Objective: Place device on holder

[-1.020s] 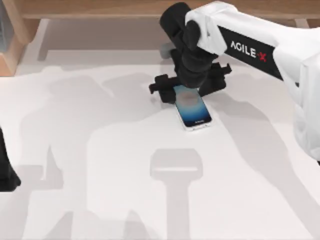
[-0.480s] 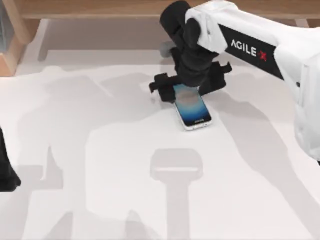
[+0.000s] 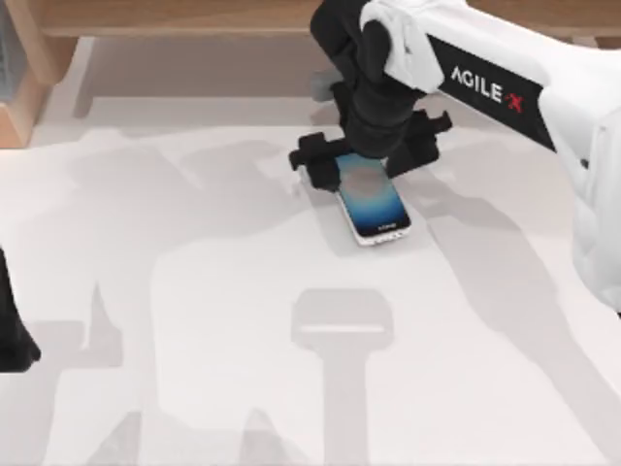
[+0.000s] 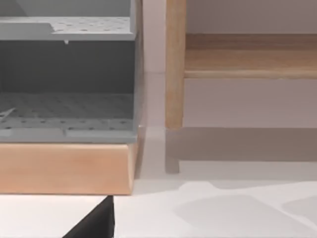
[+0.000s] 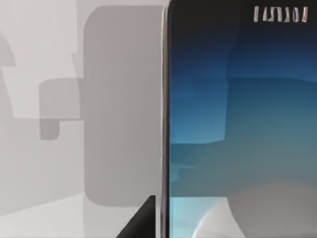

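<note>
The device point(image 3: 375, 202) is a slim phone with a glowing blue screen, lying slanted at the middle back of the table. Its shadow spreads beside it, so it hangs slightly above the surface. My right gripper point(image 3: 364, 163) reaches down over its far end and is shut on the device. In the right wrist view the device's blue screen point(image 5: 237, 129) is close up, with one dark fingertip point(image 5: 141, 220) against its silver edge. A pale grey T-shaped shadow lies nearer the front, apart from the phone. My left arm point(image 3: 12, 335) is parked at the left edge.
A wooden shelf frame point(image 3: 29, 78) runs along the back and left. In the left wrist view it holds a grey perforated rack point(image 4: 64, 79) to the left of a wooden post point(image 4: 175, 64). White table surface lies between the phone and the T-shaped shadow.
The right gripper has risen a little with the device in it. The phone's near end has shifted toward the back and its shadow has widened. The left arm has not moved.
</note>
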Robot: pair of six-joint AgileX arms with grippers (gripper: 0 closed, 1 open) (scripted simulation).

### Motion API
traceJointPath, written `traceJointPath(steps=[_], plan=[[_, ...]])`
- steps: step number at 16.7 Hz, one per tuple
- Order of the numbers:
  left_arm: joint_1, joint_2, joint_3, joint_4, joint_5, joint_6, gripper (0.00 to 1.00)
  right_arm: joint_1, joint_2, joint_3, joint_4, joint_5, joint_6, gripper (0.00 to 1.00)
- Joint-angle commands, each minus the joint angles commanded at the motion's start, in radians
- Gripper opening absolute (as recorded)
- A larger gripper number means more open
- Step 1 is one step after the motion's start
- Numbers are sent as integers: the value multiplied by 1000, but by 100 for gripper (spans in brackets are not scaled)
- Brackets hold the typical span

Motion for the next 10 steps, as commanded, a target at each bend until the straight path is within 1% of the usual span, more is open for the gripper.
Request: traceJointPath(steps=[6,10], plan=[[0,0,0,0,0,0,100,-4,-59,-14,38,-4,1,0],[0,0,0,0,0,0,100,-31,-163,-124,136,-10,-13,0]])
